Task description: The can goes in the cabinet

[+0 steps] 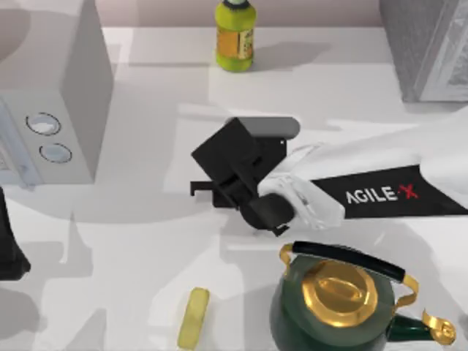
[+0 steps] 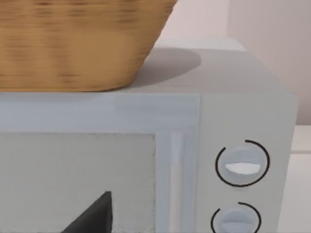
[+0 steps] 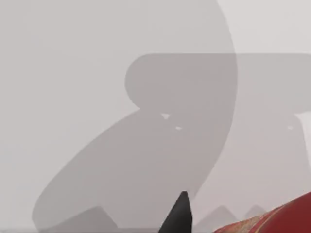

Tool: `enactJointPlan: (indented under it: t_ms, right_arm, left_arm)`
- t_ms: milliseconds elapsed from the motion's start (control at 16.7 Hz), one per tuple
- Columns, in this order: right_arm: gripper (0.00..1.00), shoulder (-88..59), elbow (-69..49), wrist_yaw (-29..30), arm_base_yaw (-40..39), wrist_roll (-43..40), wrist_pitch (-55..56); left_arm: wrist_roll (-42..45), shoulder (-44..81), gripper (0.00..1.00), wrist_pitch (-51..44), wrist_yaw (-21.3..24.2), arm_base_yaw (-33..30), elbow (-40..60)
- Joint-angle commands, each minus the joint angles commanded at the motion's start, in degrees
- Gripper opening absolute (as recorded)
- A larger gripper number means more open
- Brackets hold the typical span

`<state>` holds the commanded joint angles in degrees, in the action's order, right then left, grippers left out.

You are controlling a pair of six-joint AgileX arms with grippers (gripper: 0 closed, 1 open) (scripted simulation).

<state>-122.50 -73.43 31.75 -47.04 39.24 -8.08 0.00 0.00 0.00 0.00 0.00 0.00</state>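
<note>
Over mid-table, right gripper (image 1: 219, 191) on the AgileX arm, reaching in from the right; finger opening cannot be told. Can (image 3: 277, 219) glimpsed as a red curved edge just beside a dark fingertip (image 3: 179, 213) in the right wrist view. Nearby: bottle (image 1: 235, 35) at the back, kettle (image 1: 340, 303) in front, microwave (image 1: 51, 102) at left. Left arm parked at the left edge.

My right arm (image 1: 409, 172) is white with a black band reading AGILE X, the X red. Its wrist block and gripper (image 1: 219, 191) are black.
</note>
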Motion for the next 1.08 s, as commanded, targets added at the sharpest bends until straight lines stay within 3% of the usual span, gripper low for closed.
enactJointPlan:
  t_ms: [780,1080]
  right_arm:
    - [0.0,10.7,-18.7,-0.2,0.3,0.2,-28.8]
    - [0.0,11.3,-19.5,-0.3,0.2,-0.2,-30.6]
  left_arm:
    - [0.0,0.0,1.0,0.0,0.0,0.0,0.0]
    - [0.0,0.0,1.0,0.0,0.0,0.0,0.0]
